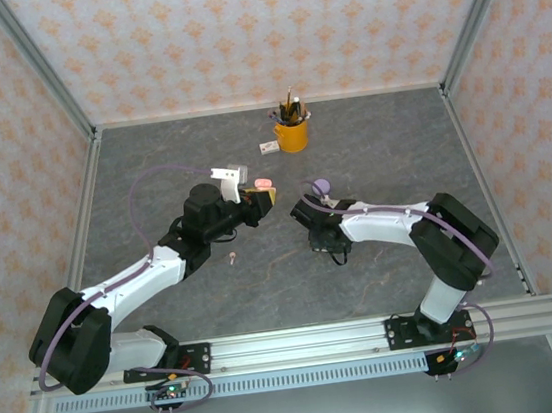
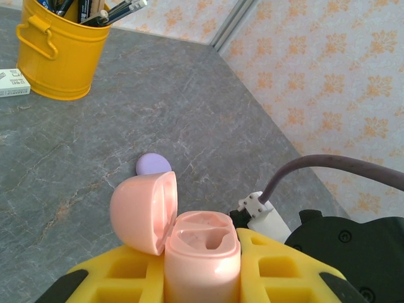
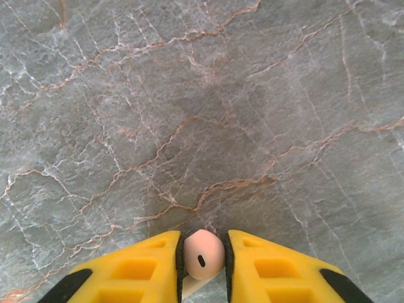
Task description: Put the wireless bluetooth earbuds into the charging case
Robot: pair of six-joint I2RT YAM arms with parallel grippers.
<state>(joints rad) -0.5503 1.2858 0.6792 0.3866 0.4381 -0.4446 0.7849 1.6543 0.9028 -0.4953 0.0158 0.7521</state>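
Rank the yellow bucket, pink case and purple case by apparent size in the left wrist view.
1. pink case, though closest to the camera
2. yellow bucket, cropped at the top
3. purple case, partly hidden behind the pink lid

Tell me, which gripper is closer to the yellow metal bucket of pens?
Left. The left gripper, holding an open pink charging case, sits on the near side of the yellow metal bucket; the right gripper, pinching a pale pink earbud, is farther toward the arm bases.

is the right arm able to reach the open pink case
Probably yes: the left gripper holds the pink case lid-open, and nothing stands between it and the right gripper holding the earbud.
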